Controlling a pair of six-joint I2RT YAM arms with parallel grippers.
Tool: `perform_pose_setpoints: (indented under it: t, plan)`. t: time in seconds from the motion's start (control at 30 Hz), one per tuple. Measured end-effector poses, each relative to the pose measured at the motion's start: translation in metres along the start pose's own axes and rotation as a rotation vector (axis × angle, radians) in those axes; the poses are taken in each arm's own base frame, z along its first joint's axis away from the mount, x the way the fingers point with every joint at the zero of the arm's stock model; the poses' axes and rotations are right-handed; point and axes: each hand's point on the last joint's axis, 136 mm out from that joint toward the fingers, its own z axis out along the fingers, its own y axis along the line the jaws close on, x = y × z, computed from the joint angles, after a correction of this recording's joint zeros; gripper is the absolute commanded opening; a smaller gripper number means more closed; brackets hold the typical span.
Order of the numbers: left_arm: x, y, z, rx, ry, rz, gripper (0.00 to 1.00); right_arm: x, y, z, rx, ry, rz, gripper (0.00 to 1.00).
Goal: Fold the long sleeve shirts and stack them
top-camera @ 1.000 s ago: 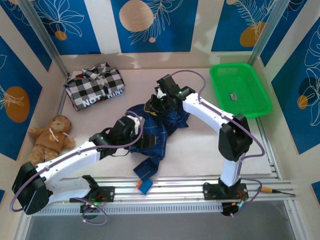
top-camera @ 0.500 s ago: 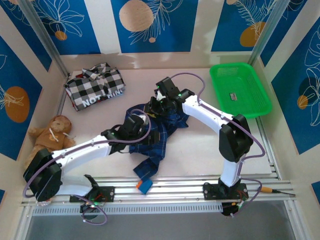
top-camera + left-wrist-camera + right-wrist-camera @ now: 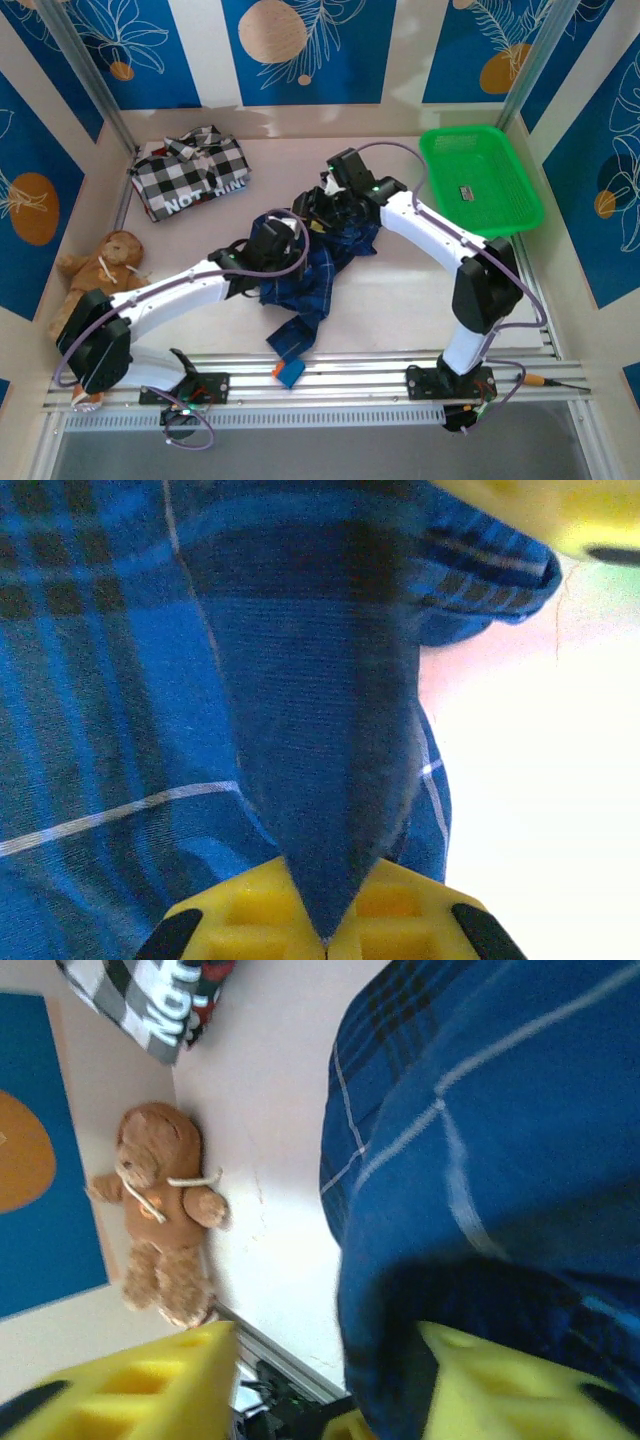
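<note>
The left gripper (image 3: 325,935) is clenched on a fold of the dark blue plaid shirt (image 3: 300,680); the cloth narrows to a point and vanishes between its yellow fingers (image 3: 240,920), which meet with no gap. From above, that gripper (image 3: 270,240) sits at the left edge of the crumpled shirt (image 3: 322,272), its arm reaching in from the near left corner.

The right gripper (image 3: 325,1360) stands released, its jaws well apart; the blue cloth (image 3: 500,1140) hangs over and against one finger, while the other finger (image 3: 150,1380) is clear of it, with bare table showing in between. The fabric hides the inner face of the covered finger, so it is hard to say how much cloth lies within the gap. In the top view this gripper (image 3: 318,205) is at the far side of the same shirt, close to the left one.

The plaid shirt lies unfolded and bunched at the middle of the table (image 3: 410,300), one strip of it trailing toward the near rail; the black-and-white checked shirt (image 3: 190,178) lies folded in the far left corner, white lettering up, well apart from the arms; its edge shows at the right wrist (image 3: 160,1000) too.

A brown teddy bear (image 3: 105,265) lies at the left side, near the wall (image 3: 160,1210); a green basket (image 3: 470,130) sits at the far right.
</note>
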Motion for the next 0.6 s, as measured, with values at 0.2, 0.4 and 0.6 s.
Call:
perform_pose_setpoints:
  t: [0.2,0.4,0.6]
  plan:
    - [-0.056,0.035,-0.052,-0.065,-0.126,-0.009,0.05,-0.022,-0.018,-0.058,0.035,-0.137,-0.021,0.70]
    - [-0.122,0.053,-0.119,-0.097,-0.284,0.009,0.05,-0.023,-0.084,-0.107,0.168,-0.276,0.006,0.69]
    - [-0.155,0.060,-0.152,-0.117,-0.356,0.052,0.05,0.010,-0.171,-0.072,0.351,-0.175,0.071,0.69]
